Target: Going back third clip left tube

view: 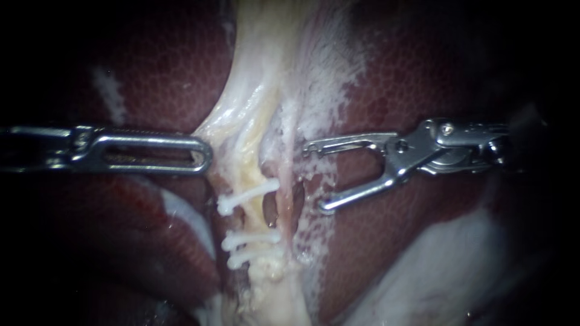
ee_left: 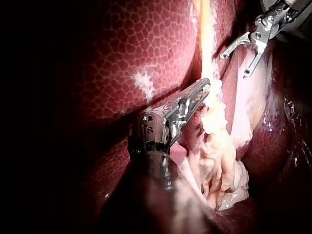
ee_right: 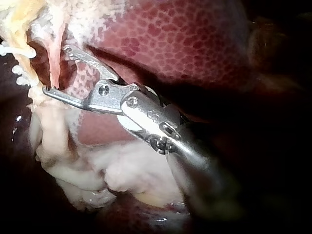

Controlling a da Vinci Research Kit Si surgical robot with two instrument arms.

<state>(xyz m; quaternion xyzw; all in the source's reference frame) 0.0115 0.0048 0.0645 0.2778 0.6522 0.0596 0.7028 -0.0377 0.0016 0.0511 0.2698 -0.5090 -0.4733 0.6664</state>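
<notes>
- Three white clips sit across the left tube (view: 257,218): the top clip (view: 249,195) stands apart, and the middle clip (view: 251,239) and low clip (view: 244,259) are close together. By this, the clipping looks finished.
- The right instrument (view: 315,178) is just beside the tubes and touches nothing. Its jaws are wide open and empty, with no clip between them. What is left is probably only to pull it away.
- The left instrument (view: 200,155) has its jaws closed together on the edge of the pale tissue (view: 266,66) above the clips, which looks stretched.
- The clips are thin, smooth plastic bars with small knobs at the ends.
- The left tube is yellowish and stringy, and the tube (view: 291,199) beside it is pink and thinner.
- The liver (view: 423,72) is dark red, wet, with a fine cell-like pattern.
- Both instruments are shiny metal. The left jaws are long with a slot, the right ones slim and hooked.
</notes>
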